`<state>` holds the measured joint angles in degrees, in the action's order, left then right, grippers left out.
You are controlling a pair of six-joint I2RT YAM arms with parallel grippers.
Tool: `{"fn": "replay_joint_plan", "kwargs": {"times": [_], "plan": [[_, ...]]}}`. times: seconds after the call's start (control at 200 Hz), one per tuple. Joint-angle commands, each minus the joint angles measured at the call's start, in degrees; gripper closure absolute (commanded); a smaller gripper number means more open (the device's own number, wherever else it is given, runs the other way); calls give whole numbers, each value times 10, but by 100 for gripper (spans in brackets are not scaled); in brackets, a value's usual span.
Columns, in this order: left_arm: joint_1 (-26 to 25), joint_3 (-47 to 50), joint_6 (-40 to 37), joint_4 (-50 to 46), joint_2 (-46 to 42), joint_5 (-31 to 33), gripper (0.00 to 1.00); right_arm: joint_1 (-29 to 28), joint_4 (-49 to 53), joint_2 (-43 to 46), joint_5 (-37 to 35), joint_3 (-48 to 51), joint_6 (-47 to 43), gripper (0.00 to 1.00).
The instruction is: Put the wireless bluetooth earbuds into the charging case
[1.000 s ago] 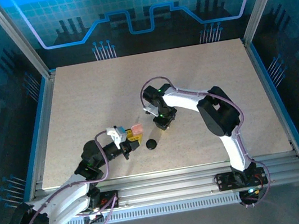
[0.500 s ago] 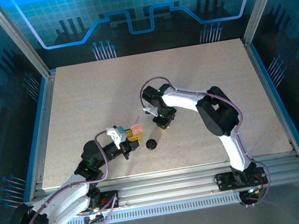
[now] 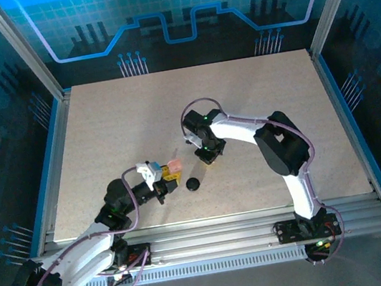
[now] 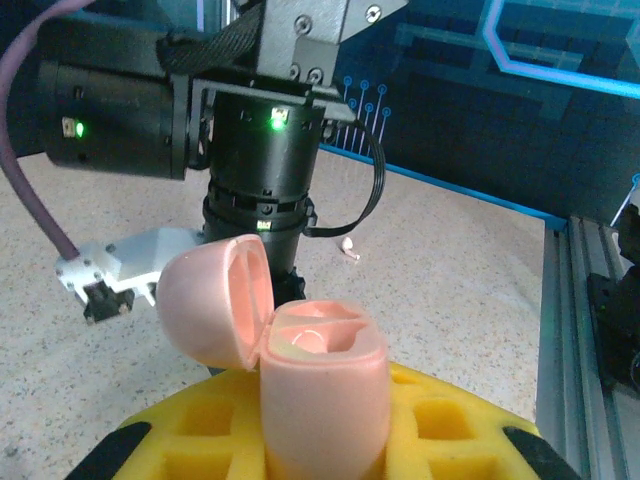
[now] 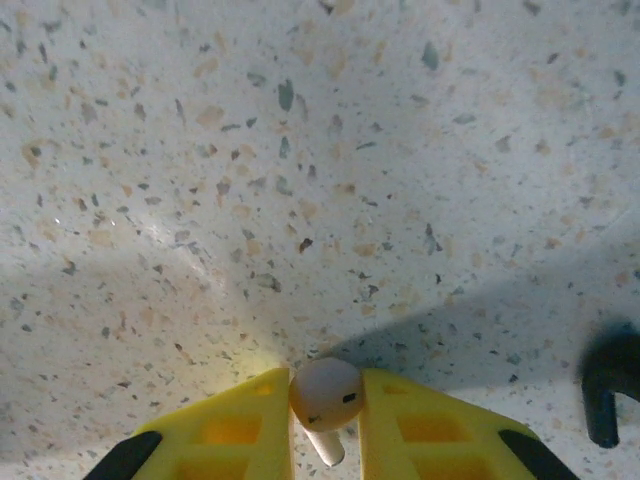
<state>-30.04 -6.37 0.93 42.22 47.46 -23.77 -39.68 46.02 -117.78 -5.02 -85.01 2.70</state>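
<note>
My left gripper point(image 3: 168, 172) is shut on the charging case point(image 3: 174, 166), a pale pink case held upright between the yellow fingers point(image 4: 450, 430). Its hinged lid point(image 4: 212, 300) stands open to the left and the moulded slots point(image 4: 322, 330) face up. My right gripper point(image 3: 207, 156) points down at the table just right of the case. In the right wrist view a whitish earbud point(image 5: 326, 392) is pinched between the yellow pads point(image 5: 240, 425), stem pointing down. A second small whitish earbud point(image 4: 348, 246) lies on the table beyond the case, beside the right arm's wrist point(image 4: 262, 150).
A black round disc point(image 3: 193, 184) lies on the speckled tabletop point(image 3: 122, 125) just near of both grippers. A dark shape point(image 5: 612, 390) sits at the right edge of the right wrist view. An aluminium frame rail point(image 4: 590, 330) borders the table.
The right gripper's jaws have closed in on the whitish earbud, and its wrist has shifted slightly. The left gripper and the case have stayed put.
</note>
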Motion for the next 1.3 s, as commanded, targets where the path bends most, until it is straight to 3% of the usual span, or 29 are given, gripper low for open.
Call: {"fn": "replay_joint_plan", "kwargs": {"times": [0.0, 0.34, 0.615, 0.825, 1.046, 1.296], "plan": [[4, -12, -21, -3, 4, 0, 82, 7, -56, 53, 30, 32, 54, 80], [2, -12, -20, 85, 103, 1, 83, 45, -190, 209, 116, 173, 168, 80], [-3, -33, -17, 169, 186, 42, 84, 58, -277, 332, 137, 269, 240, 79], [-15, -65, -29, 233, 258, 63, 84, 58, -299, 383, 137, 295, 269, 80], [-21, -78, -33, 379, 369, 85, 84, 60, -334, 430, 131, 316, 309, 79], [-39, -108, -85, 381, 413, 86, 85, 63, -353, 434, 152, 311, 326, 79]]}}
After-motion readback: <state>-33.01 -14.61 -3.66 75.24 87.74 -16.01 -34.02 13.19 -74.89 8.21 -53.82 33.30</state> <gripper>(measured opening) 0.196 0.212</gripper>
